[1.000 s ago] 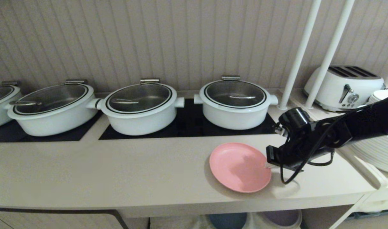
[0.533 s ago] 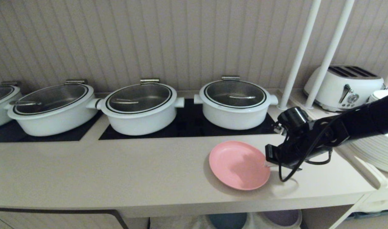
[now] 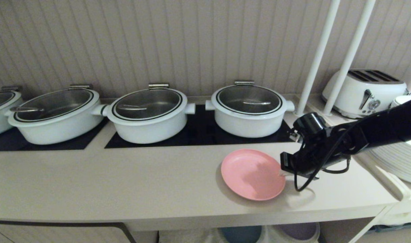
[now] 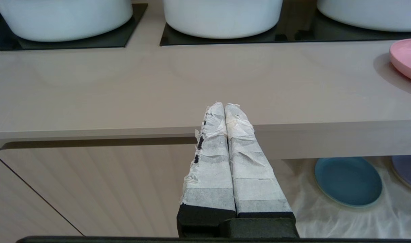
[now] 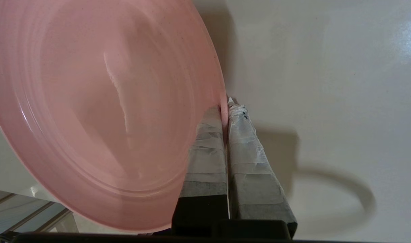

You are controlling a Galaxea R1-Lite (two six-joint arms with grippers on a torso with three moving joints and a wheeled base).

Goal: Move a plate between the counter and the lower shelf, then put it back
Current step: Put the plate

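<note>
The pink plate [image 3: 252, 174] sits low over the beige counter [image 3: 124, 179], near the front edge and in front of the right-hand pot. A shadow shows under its left side. My right gripper [image 3: 282, 173] comes in from the right and is shut on the plate's right rim. In the right wrist view the taped fingers [image 5: 240, 141] pinch the plate [image 5: 107, 111] edge. My left gripper [image 4: 225, 105] is shut and empty, parked in front of the counter. The lower shelf [image 4: 326, 219], draped in white cloth, lies under the counter.
Several white pots [image 3: 248, 109] stand on black cooktop panels at the back. A blue plate [image 4: 347, 180] and a purple plate [image 4: 409, 172] lie on the shelf cloth. To the right are white poles [image 3: 315, 57], a toaster [image 3: 363, 92] and stacked white plates [image 3: 397, 162].
My right gripper and the pink plate have shifted a little toward the pots and slightly left. The left arm has not moved.
</note>
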